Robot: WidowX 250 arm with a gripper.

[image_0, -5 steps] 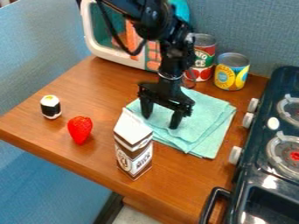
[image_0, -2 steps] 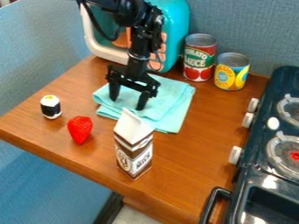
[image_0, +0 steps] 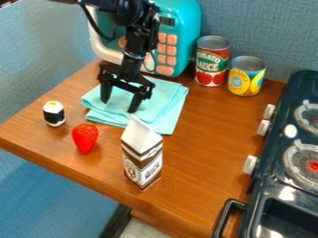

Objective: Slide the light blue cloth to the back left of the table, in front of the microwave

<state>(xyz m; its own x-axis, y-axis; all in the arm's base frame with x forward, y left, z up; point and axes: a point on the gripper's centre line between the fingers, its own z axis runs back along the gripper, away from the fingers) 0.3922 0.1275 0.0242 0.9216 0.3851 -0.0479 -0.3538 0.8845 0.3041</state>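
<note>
Camera view: end effector (image_0: 118, 106) spread wide, pinching nothing, tips apparently touching cloth (image_0: 162, 117) inside its edges.

Here's your gripper (image_0: 119, 106), fingers apart, pointing down, tips at folded turquoise cloth (image_0: 162, 111) on wooden counter (image_0: 192, 179). Right in front, you've got brown-and-white milk carton (image_0: 142, 158), upright, near cloth's front edge. Over toward view's left, red strawberry (image_0: 85, 137), then small white roll with black band (image_0: 54, 114). Behind cloth, you see turquoise toy microwave (image_0: 183, 28); beside it, red can (image_0: 212, 65), then yellow can (image_0: 246, 80), both upright. Along view's right side, your dark toy stove (image_0: 264, 193), pale knobs facing counter.
</note>
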